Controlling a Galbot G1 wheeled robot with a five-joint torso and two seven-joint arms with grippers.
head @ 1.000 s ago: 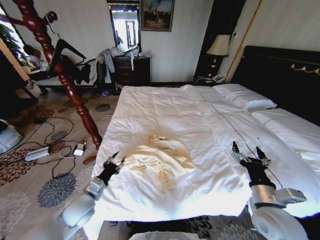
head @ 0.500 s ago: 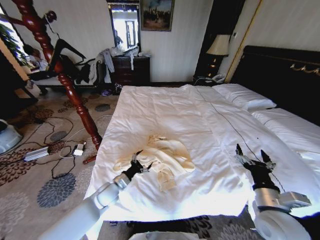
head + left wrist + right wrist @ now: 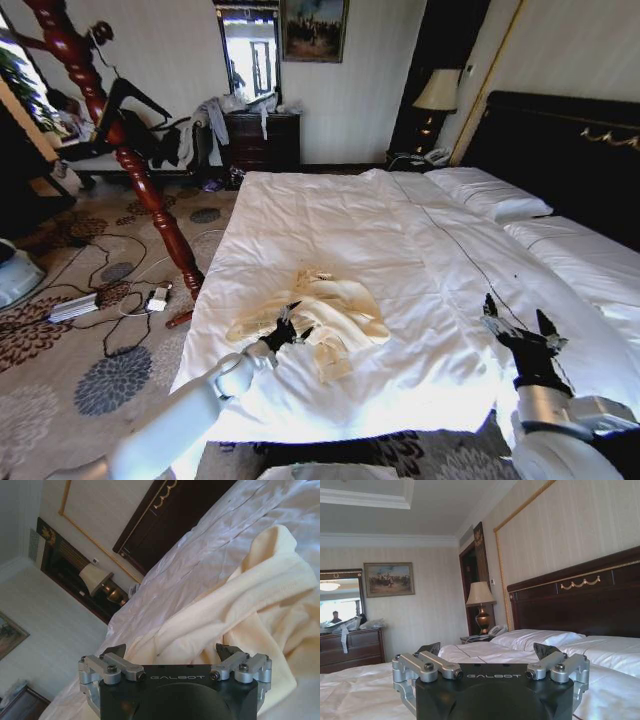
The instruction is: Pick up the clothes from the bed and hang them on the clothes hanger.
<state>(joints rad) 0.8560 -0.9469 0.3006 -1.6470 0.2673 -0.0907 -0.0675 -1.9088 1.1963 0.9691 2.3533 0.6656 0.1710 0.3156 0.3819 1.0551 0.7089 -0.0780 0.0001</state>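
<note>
Coat stand (image 3: 120, 150): red-brown turned wood, leaning up the left of the head view, on the carpet off the bed's left side; a slim black clothes hanger (image 3: 125, 95) seems to hang on it, bare of any garment
Left hand (image 3: 287, 327): reached onto the bed from its near left corner, fingers spread and released, tips at the near left edge of the shirt; in the left wrist view the left hand's open fingers (image 3: 114, 652) frame the cream cloth, with no fold pinched between them
Clothes (image 3: 320, 315): the cream long-sleeved shirt lies crumpled in a heap on the white duvet, in the near part of the bed towards its left edge, one sleeve trailing left
Bed (image 3: 400, 230): white duvet, pillows at the far right by the dark headboard
Right hand (image 3: 523, 327): idle over the bed's near right edge, well apart from the shirt, fingers parted and holding nothing
Progress: early, by my reading; the shirt is not yet gripped or lifted, so the grasp, the carry to the stand and the hanging are all left to do
</note>
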